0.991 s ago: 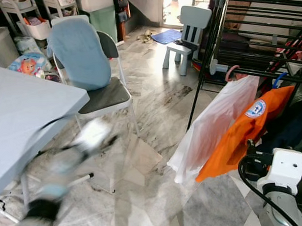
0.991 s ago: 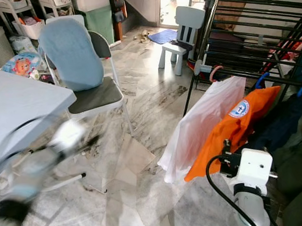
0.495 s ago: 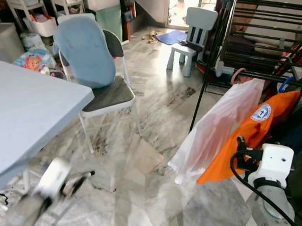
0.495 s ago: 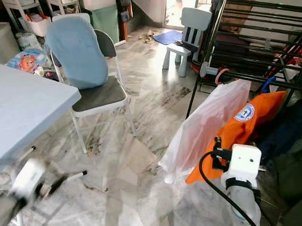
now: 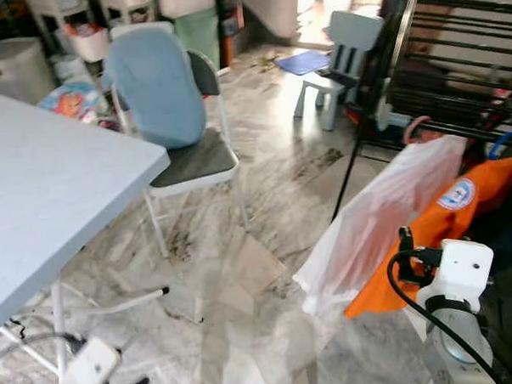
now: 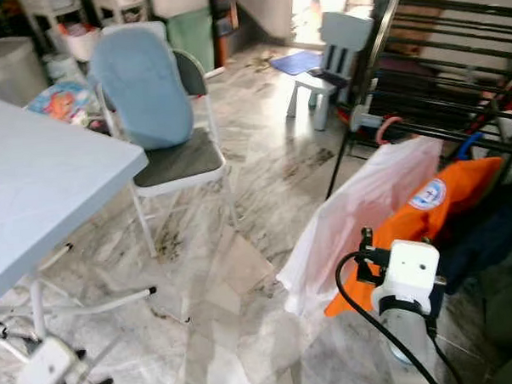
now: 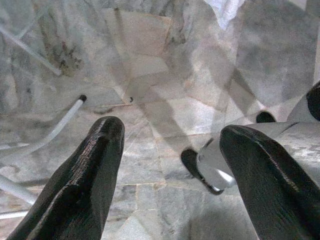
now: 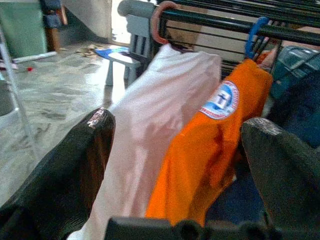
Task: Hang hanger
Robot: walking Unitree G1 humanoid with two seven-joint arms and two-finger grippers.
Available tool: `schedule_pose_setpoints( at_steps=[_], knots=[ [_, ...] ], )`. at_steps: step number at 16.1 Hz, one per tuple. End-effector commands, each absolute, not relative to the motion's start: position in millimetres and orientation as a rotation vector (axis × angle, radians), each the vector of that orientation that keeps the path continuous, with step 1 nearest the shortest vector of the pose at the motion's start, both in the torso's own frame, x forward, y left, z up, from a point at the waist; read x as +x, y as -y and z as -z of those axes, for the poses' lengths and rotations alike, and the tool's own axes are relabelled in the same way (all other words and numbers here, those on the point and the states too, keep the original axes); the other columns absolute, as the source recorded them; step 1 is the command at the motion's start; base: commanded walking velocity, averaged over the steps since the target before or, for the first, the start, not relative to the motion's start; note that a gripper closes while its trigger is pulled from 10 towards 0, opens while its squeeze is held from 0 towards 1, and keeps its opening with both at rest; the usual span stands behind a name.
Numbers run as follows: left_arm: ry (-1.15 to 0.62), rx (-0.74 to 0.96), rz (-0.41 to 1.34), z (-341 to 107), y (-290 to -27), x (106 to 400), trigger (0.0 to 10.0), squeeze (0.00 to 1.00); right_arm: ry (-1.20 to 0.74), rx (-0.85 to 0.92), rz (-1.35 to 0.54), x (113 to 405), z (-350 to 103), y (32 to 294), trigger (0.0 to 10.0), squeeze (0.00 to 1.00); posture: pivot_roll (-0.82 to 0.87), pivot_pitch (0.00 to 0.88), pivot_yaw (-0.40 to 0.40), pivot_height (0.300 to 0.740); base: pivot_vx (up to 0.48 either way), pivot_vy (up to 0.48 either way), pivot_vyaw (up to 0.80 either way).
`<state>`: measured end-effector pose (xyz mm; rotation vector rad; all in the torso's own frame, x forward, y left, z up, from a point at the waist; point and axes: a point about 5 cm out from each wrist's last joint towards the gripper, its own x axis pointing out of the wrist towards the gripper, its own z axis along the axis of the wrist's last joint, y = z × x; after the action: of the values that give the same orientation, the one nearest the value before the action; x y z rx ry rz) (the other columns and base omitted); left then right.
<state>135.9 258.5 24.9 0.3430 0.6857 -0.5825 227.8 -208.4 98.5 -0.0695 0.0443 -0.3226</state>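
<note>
A black drying rack [image 5: 452,5] stands at the right. From its rail hang a pink hanger [image 8: 157,20] carrying a pale pink-white garment [image 5: 384,212] and a blue hanger [image 8: 252,35] carrying an orange shirt [image 5: 465,204]. My right gripper [image 8: 180,122] is open and empty, a short way in front of both garments; its white wrist [image 5: 463,268] is low at the right. My left gripper [image 7: 172,130] is open and empty, low over the marble floor at the bottom left [image 5: 94,382].
A light blue table [image 5: 35,193] fills the left, its white foot bar [image 5: 116,304] on the floor. A folding chair with a blue cover [image 5: 162,94] stands behind it. A small child's chair [image 5: 343,44] and storage bins [image 5: 12,66] are at the back.
My left arm has swung down from beside the table to the bottom left corner. The right arm has stayed about where it was. The view has shifted slightly.
</note>
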Motion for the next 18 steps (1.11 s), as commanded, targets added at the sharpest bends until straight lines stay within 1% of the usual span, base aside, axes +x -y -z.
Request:
schedule_pose_setpoints(
  at_steps=[1,2,3,4,5,6,7,9,10,11,12,13,16,17,18],
  knots=[
    [-0.622,0.349,0.606,-32,-246,139,10.0,0.0,-0.038,-0.062,0.317,230,-100,209,10.0,0.0,0.18,0.0,-0.033,0.74,0.0,0.0,0.0],
    [-0.602,0.32,0.61,-34,-237,138,10.0,0.0,-0.032,-0.064,0.311,232,-102,209,10.0,0.0,0.18,0.0,-0.042,0.74,0.0,0.0,0.0],
    [-0.533,0.273,0.618,-43,-219,147,10.0,0.0,-0.029,-0.071,0.297,233,-104,210,10.0,0.0,0.17,0.0,-0.053,0.74,0.0,0.0,0.0],
    [-0.466,0.271,0.65,-49,-205,155,10.0,0.0,-0.029,-0.074,0.293,233,-104,211,10.0,0.0,0.15,0.0,-0.057,0.74,0.0,0.0,0.0],
    [-0.446,0.269,0.663,-51,-200,158,10.0,0.0,-0.029,-0.076,0.292,233,-104,211,10.0,0.0,0.15,0.0,-0.057,0.74,0.0,0.0,0.0],
    [-0.391,0.253,0.705,-57,-180,165,10.0,0.0,-0.025,-0.08,0.292,233,-106,212,10.0,0.0,0.12,0.0,-0.055,0.74,0.0,0.0,0.0],
    [-0.356,0.241,0.704,-61,-170,173,10.0,0.0,-0.02,-0.084,0.295,232,-108,213,10.0,0.0,0.12,0.0,-0.056,0.74,0.0,0.0,0.0],
    [-0.274,0.19,0.663,-71,-136,200,10.0,0.0,-0.012,-0.096,0.321,226,-111,218,10.0,0.0,0.09,0.0,-0.046,0.74,0.0,0.0,0.0],
    [-0.222,0.196,0.614,-80,-130,239,10.0,0.0,-0.011,-0.098,0.347,222,-112,222,10.0,0.0,0.07,0.0,-0.04,0.74,0.0,0.0,0.0],
    [-0.197,0.194,0.604,-85,-126,253,10.0,0.0,-0.011,-0.097,0.358,221,-112,223,10.0,0.0,0.06,0.0,-0.039,0.74,0.0,0.0,0.0],
    [-0.104,0.212,0.574,-100,-108,272,10.0,0.0,-0.011,-0.093,0.378,219,-112,225,10.0,0.0,0.04,0.0,-0.036,0.74,0.0,0.0,0.0],
    [-0.063,0.214,0.522,-106,-99,282,10.0,0.0,-0.009,-0.089,0.382,218,-113,224,10.0,0.0,0.02,0.0,-0.033,0.74,0.0,0.0,0.0],
    [-0.058,0.183,0.446,-110,-86,304,10.0,0.0,0.0,-0.094,0.38,219,-116,222,10.0,0.0,-0.01,0.0,-0.015,0.74,0.0,0.0,0.0],
    [-0.057,0.157,0.416,-116,-87,314,10.0,0.0,0.007,-0.093,0.399,217,-118,225,10.0,0.0,-0.01,0.0,-0.007,0.74,0.0,0.0,0.0],
    [-0.075,0.157,0.343,-116,-98,324,10.0,0.0,0.01,-0.089,0.417,214,-118,228,10.0,0.0,-0.01,0.0,0.0,0.74,0.0,0.0,0.0]
  ],
)
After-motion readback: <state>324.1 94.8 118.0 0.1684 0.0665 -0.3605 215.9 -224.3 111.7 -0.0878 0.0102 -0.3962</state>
